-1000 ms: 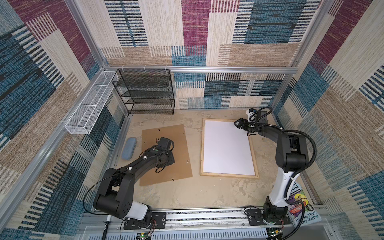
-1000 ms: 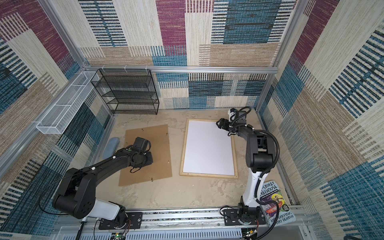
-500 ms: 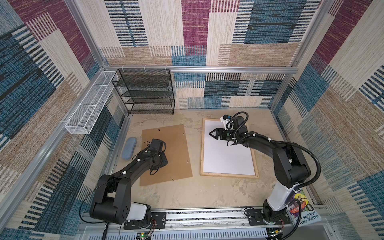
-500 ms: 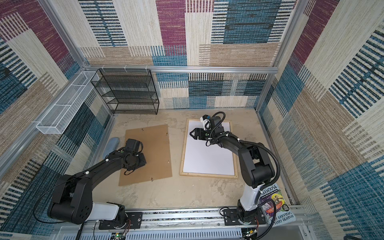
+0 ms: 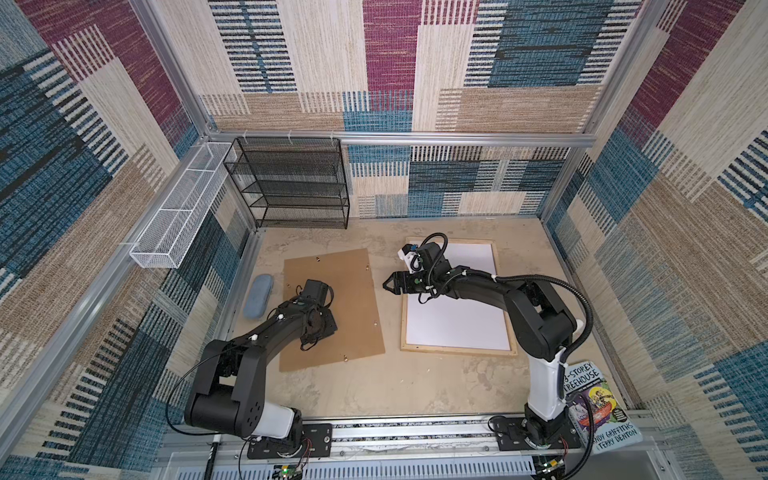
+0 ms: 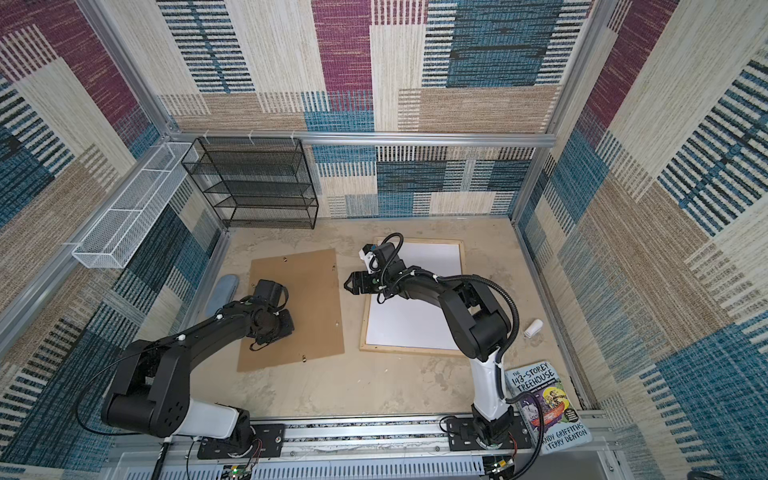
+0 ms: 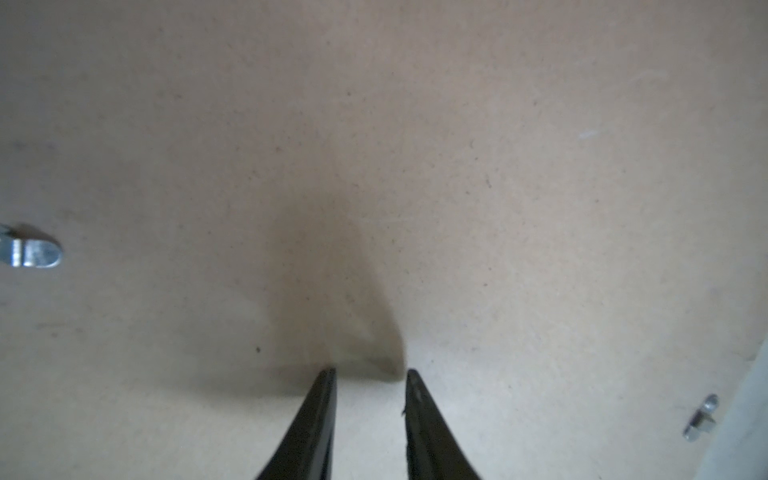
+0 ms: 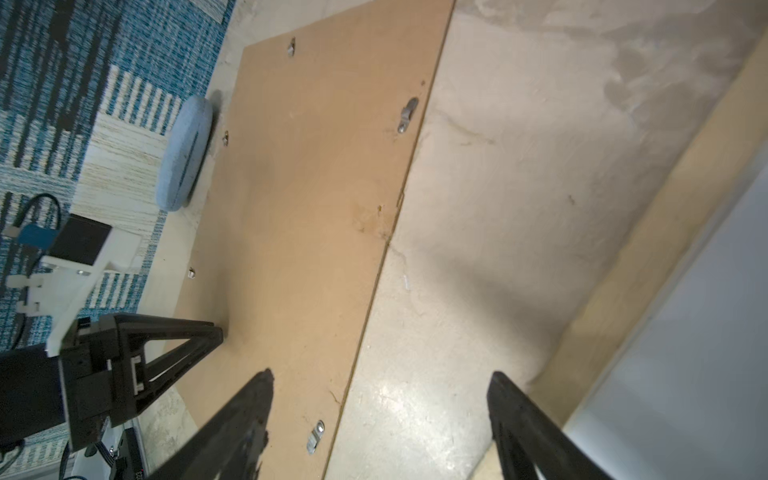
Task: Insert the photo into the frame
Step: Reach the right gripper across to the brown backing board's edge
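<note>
Now left tool (image 7: 370, 372) sat narrowly parted, empty, over the backing board (image 5: 353, 299); right tool (image 8: 381, 373) gaped empty; the frame (image 5: 457, 350) held a white sheet (image 5: 457, 324) I couldn't identify.

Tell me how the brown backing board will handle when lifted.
The backing board looks thin and lies flush on the table, so catching an edge is probably hard. Its straight edges suggest stiffness. Thin, so probably light; it may slide if pushed.

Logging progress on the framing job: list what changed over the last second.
The right hand swung from the frame's far right corner across it to the left, and now hangs open and empty over the gap beside the brown backing board. The left hand slid slightly nearer over that board, holding nothing. Frame, board and blue case stayed put.
</note>
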Robot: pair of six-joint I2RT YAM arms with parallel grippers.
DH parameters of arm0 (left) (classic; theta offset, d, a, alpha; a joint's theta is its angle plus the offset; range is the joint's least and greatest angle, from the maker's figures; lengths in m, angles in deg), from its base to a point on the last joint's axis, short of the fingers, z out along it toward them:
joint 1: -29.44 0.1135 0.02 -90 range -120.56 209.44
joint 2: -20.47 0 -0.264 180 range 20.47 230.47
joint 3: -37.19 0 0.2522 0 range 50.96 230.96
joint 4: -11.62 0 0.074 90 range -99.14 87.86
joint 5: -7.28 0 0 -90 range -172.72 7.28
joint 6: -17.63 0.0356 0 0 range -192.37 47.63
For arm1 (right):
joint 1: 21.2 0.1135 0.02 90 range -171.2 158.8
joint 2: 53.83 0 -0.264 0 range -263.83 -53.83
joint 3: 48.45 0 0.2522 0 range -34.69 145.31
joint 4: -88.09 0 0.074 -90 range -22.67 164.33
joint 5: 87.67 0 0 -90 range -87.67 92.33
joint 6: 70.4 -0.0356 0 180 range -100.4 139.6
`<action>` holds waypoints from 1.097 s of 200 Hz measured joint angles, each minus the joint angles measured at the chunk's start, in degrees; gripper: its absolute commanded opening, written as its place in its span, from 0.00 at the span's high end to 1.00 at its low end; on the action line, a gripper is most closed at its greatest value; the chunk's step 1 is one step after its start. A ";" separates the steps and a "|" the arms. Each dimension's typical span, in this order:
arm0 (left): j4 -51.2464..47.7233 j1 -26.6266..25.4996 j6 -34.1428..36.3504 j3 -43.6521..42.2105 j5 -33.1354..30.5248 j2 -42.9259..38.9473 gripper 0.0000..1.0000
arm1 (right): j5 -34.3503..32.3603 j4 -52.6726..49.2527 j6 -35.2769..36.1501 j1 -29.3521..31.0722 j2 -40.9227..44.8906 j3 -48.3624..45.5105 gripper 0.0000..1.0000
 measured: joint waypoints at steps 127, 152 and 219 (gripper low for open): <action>3.82 -3.41 -0.11 1.46 -0.59 3.80 0.70 | -10.03 -3.85 0.70 -0.59 -2.82 2.82 0.17; 6.38 -5.11 -0.28 2.51 -0.55 5.51 0.71 | -11.34 -4.70 0.70 -0.87 -1.84 1.95 0.17; -0.02 -4.55 -0.63 3.65 -2.14 -0.04 0.61 | -8.04 -8.52 1.64 -0.52 -1.33 5.35 0.17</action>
